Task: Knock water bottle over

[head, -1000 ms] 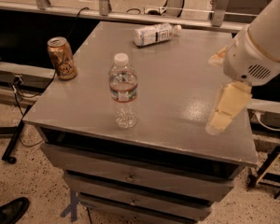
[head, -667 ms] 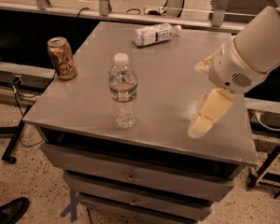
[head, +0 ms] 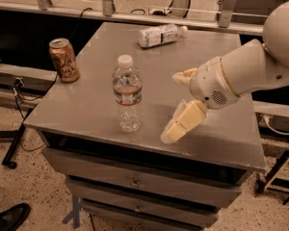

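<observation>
Water bottle [head: 127,100] stands upright on the bench [head: 86,107], left of centre and towards the near edge, cap on, some water inside. Not knocked yet.

Pincer [head: 171,106] is just right of the bottle, a clear gap between them, no contact. Its two cream fingers [head: 185,121] are spread apart with nothing between them. One tip sits farther back and higher, the other nearer and low over the bench top. The wrist comes in from the right, so the fingers point left at the bottle's lower half. That reads as lining up a sideways push, not a grasp. Spread fingers make sense here: no grip is needed, only a wide face to shove with.

Judgement: approach stage, contact comes next. The bottle is tall and narrow, so a push high on the body should tip it. A low hit may only slide it towards the left edge.

Other items sit well away from the push line. A gold can [head: 64,60] stands upright at the far left edge. A white-label bottle [head: 159,35] lies on its side at the far end. The bench has drawers [head: 135,183] underneath, and a dark shoe [head: 9,218] shows on the floor at the near left.
</observation>
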### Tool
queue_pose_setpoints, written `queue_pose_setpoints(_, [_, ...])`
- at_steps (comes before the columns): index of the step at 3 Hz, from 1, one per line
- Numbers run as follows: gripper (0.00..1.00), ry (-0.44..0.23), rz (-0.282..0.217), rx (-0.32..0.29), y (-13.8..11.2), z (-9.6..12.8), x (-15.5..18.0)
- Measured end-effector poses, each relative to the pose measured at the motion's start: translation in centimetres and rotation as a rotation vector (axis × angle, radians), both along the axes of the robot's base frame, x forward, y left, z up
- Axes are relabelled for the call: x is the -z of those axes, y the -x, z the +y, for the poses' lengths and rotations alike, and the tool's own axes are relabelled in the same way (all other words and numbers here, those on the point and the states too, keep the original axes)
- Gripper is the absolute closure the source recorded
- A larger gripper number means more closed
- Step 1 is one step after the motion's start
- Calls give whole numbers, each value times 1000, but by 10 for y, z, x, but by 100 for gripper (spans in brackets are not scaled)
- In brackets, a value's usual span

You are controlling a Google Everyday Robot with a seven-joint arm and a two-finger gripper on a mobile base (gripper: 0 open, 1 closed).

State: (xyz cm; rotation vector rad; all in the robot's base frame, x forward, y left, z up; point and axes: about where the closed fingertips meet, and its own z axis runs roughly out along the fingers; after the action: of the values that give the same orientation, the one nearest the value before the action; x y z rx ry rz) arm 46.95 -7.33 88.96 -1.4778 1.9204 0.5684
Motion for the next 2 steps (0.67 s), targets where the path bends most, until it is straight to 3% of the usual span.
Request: queue_pose_setpoints(2, [0,-286,-93,-62,-18,67,-5])
